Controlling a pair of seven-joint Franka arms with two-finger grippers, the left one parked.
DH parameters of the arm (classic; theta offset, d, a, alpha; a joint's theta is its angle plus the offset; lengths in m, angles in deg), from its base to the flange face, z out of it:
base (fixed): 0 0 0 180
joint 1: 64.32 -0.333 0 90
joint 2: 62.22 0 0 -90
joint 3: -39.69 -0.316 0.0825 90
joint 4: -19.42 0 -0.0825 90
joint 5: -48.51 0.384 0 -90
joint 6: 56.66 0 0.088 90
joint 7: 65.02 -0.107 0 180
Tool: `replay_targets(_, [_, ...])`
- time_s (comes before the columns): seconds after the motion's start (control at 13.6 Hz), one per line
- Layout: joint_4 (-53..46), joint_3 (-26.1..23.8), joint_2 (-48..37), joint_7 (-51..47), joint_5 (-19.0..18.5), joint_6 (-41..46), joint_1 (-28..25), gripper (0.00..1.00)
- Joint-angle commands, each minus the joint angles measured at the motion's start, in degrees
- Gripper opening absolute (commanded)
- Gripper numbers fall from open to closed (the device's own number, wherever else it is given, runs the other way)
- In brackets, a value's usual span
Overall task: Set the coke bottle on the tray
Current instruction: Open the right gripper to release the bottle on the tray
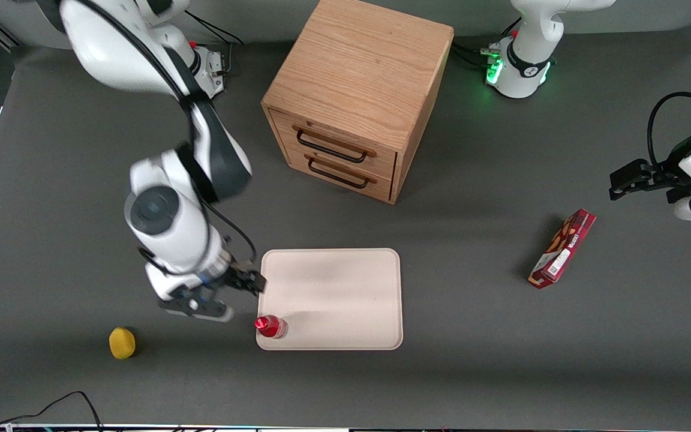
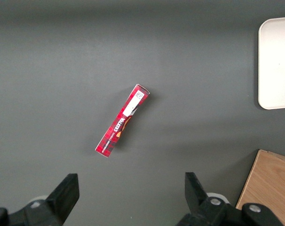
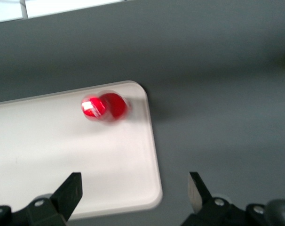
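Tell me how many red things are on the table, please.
2. The coke bottle stands on the tray, at its near-left corner in the front view. The red box lies on the table toward the parked arm's end. None seems hidden.

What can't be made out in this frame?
- Coke bottle label: blurred in the right wrist view, too small in the front view.
- Pincer, open above the tray edge: in the front view the wrist largely hides it.
- Snack box print: too small.
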Motion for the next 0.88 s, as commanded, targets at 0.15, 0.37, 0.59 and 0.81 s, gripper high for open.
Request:
replay_targets(0.15, [29.5, -0.4, -32.3, 17.5, -0.8, 8.3, 5.7, 1.00])
replay_targets(0.37, [31.9, -0.5, -40.7, 30.3, -0.7, 15.4, 14.9, 1.00])
replay_targets(0.59, [31.3, -0.6, -41.2, 29.8, -0.8, 15.4, 17.0, 1.00])
replay_targets(0.81, [29.8, -0.6, -40.3, 27.5, -0.8, 15.5, 17.0, 1.00])
